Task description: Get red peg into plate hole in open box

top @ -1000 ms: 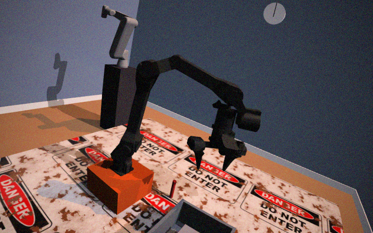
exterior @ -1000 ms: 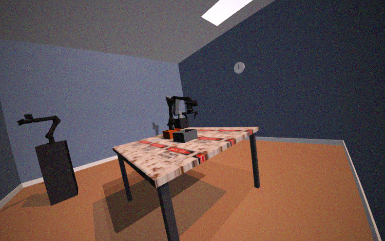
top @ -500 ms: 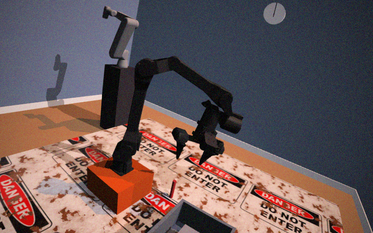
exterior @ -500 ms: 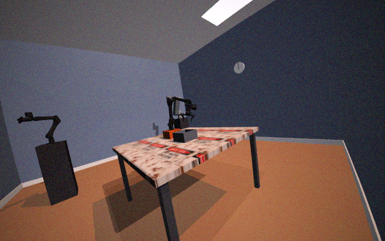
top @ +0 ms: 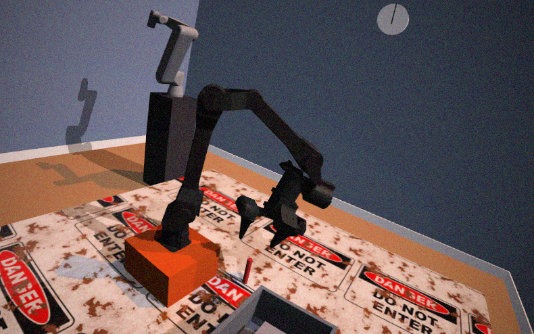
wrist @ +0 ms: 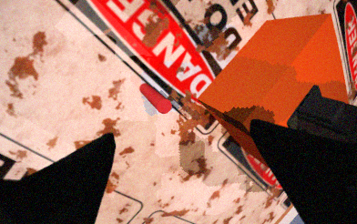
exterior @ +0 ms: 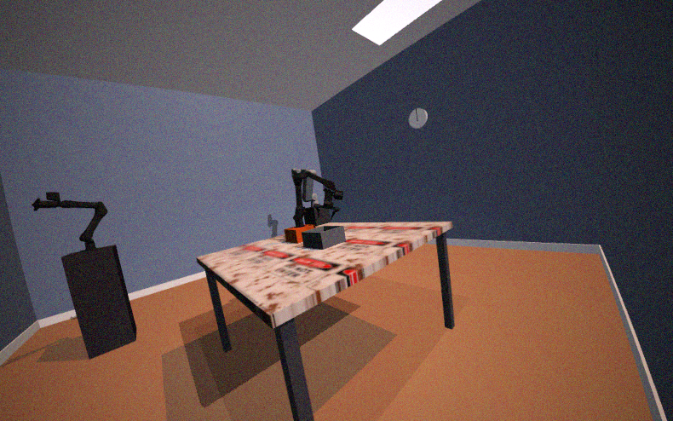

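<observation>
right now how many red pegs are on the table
1: the red peg stands upright between the orange block and the open box; others could be hidden inside it.

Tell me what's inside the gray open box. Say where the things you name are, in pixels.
In the top view, the gray box [top: 296, 308] [exterior: 316, 239] shows part of a pale piece inside. The picture's edge cuts off the rest; its near wall hides the inside in the exterior view.

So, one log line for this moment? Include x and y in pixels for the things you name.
end effector [top: 256, 243] [wrist: 183, 132]: open, nothing held | slim red cylindrical peg [top: 247, 270] [wrist: 156, 98]: upright on table | open grey rectangular box [top: 291, 303] [exterior: 323, 238]: peg outside
</observation>
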Tool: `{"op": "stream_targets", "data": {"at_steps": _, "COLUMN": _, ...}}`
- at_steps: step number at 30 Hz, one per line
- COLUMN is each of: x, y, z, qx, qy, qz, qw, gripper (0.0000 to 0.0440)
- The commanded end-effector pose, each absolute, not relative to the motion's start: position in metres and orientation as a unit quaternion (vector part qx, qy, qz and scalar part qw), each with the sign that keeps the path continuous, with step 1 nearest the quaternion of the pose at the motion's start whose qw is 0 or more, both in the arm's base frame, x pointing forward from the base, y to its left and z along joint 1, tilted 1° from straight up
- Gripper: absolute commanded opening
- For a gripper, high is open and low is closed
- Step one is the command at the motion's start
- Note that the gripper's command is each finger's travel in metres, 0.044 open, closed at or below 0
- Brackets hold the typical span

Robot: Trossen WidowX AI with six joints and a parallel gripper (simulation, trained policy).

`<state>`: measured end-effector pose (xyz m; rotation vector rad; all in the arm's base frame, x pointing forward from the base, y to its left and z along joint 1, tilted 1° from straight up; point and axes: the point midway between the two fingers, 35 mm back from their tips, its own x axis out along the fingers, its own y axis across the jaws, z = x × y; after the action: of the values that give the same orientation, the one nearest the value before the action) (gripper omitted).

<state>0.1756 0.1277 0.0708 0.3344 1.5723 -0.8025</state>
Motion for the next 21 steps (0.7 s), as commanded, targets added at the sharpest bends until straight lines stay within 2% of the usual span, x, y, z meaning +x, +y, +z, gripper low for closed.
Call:
{"op": "stream_targets", "data": {"at_steps": 1, "x": 0.173, "y": 0.127, "z": 0.058, "qx": 0.141, "qy": 0.689, "qz": -0.349, "qw": 0.619, "gripper": 0.044}}
{"op": "stream_targets", "data": {"at_steps": 21, "x": 0.173, "y": 0.121, "z": -0.021, "qx": 0.155, "qy": 0.672, "qz": -0.34, "qw": 0.64, "gripper": 0.0433}}
